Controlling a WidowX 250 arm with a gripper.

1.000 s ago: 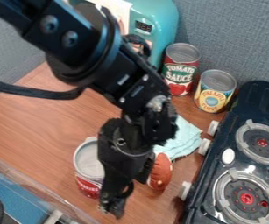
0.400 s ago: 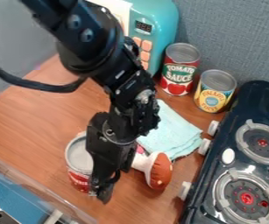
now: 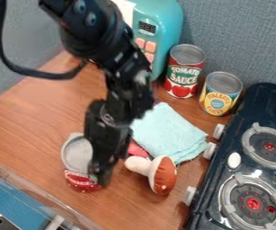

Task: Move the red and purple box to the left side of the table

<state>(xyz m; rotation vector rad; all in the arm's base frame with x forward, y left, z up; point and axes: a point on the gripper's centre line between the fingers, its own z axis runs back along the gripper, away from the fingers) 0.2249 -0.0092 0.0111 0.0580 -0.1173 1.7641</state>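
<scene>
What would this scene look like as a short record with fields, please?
gripper: hanging down at the red can
red can: on the table, lower left of the view
toy mushroom: lying beside the folded cloth
folded cloth: light blue, left of the stove
stove: dark, two burners
back: two more cans, teal appliance

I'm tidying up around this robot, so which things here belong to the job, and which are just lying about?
In the job:
End effector
Red-labelled can beside it, apparently the task's "box"
Wooden table

Just lying about:
Toy mushroom
Pale blue cloth
Pink object by the cloth
Red-and-green can
Yellow can
Teal appliance
Stove
</scene>
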